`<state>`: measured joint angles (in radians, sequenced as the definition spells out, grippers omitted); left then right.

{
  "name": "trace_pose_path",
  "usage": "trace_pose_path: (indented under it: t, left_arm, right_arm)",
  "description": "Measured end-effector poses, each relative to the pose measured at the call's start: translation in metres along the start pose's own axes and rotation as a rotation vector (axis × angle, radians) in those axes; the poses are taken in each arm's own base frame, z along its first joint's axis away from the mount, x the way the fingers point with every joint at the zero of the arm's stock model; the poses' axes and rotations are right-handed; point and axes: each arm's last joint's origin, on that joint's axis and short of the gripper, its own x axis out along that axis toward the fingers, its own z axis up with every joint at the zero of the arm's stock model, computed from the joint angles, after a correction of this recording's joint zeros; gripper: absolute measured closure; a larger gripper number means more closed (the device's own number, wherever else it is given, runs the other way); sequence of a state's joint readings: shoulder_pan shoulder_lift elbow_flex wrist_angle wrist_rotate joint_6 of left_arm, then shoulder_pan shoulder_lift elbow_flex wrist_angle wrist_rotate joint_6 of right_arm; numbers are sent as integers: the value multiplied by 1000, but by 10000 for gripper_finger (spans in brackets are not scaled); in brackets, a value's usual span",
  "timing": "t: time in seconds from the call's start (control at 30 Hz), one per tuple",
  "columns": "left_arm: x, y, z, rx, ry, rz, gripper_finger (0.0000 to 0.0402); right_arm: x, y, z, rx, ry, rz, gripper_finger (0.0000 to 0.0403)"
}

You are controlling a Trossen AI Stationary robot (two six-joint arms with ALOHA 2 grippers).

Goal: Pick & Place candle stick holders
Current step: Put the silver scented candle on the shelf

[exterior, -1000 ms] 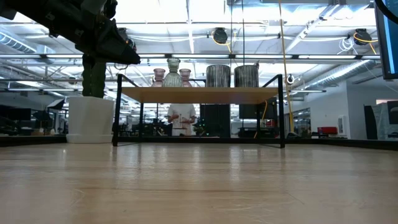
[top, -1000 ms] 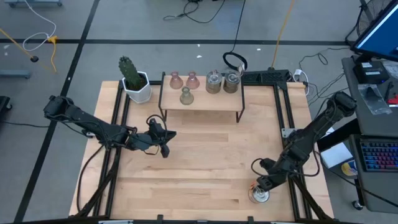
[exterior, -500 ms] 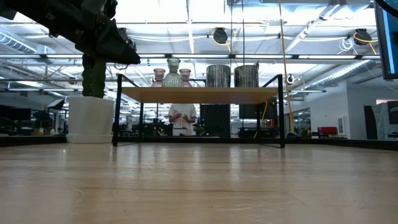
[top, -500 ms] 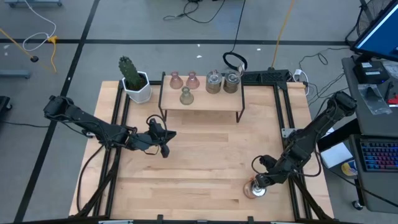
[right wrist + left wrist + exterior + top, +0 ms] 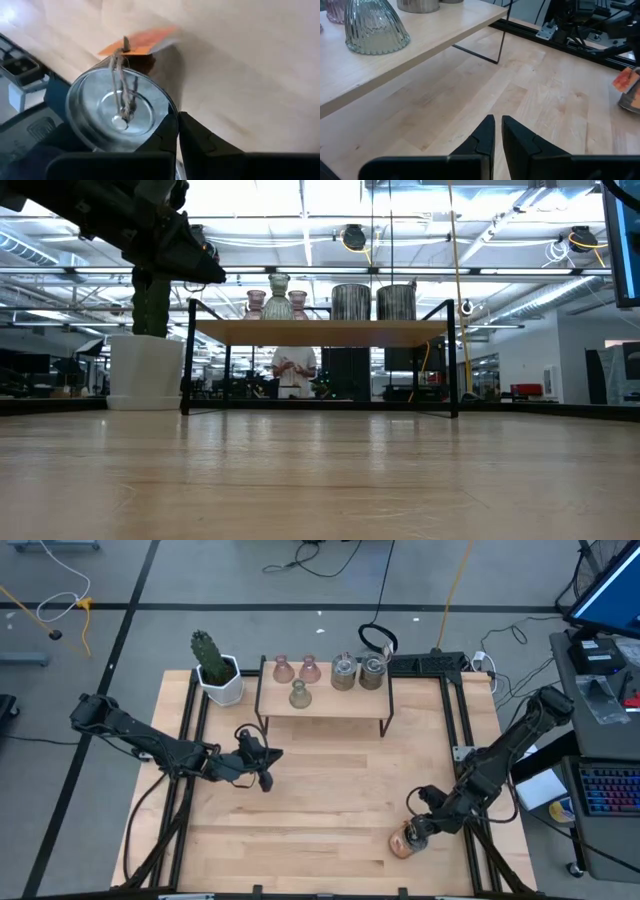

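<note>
A shiny silver round holder (image 5: pixel 403 842) with a string and an orange tag (image 5: pixel 137 44) is near the table's front right; it also shows in the left wrist view (image 5: pixel 631 95). My right gripper (image 5: pixel 414 829) is shut on it. Two pale pink holders (image 5: pixel 283 668) (image 5: pixel 309 668), an olive-green glass one (image 5: pixel 299 694) and two silver ones (image 5: pixel 344 673) (image 5: pixel 372 671) stand on the small shelf (image 5: pixel 330 705) at the back. My left gripper (image 5: pixel 265 780) hovers shut and empty left of the table's middle, in front of the shelf. My right gripper has the silver holder by its rim (image 5: pixel 169 114), at the side nearest the wrist, one finger (image 5: pixel 165 137) toward the inside and the other (image 5: pixel 197 142) outside. The fingers hide the exact place of contact. The holder is tilted, its open top turned toward the wrist camera.
A green cactus in a white pot (image 5: pixel 217 668) stands at the shelf's left end. Black frame rails (image 5: pixel 462 730) run along the table's left and right sides. Bare wood (image 5: pixel 320 800) lies between the arms. A person (image 5: pixel 292 370) stands far behind the table.
My right gripper has gone a little toward the table's left and far edges, taking the silver holder along. The holder has shifted left from its earlier spot and tipped, so that its orange tag now shows from above.
</note>
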<state>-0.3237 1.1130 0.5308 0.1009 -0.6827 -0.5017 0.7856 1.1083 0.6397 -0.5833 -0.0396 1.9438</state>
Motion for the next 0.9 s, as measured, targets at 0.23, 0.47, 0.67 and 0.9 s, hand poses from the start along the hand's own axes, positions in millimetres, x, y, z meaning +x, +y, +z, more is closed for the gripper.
trace_pose_path:
  t: [0.23,0.47,0.67,0.9]
  left_arm:
    - [1,2,1,-8,-5,7,364]
    - [1,1,2,-4,-6,6,364]
    - [1,1,2,-6,-6,6,364]
    - [1,1,2,-9,-7,6,364]
  right_arm:
    - [-13,-2,5,9,-87,-36,402]
    - [-18,1,8,-10,-74,-45,402]
    - [-18,2,9,-31,-78,-41,402]
    - [-25,7,8,-50,-122,-15,402]
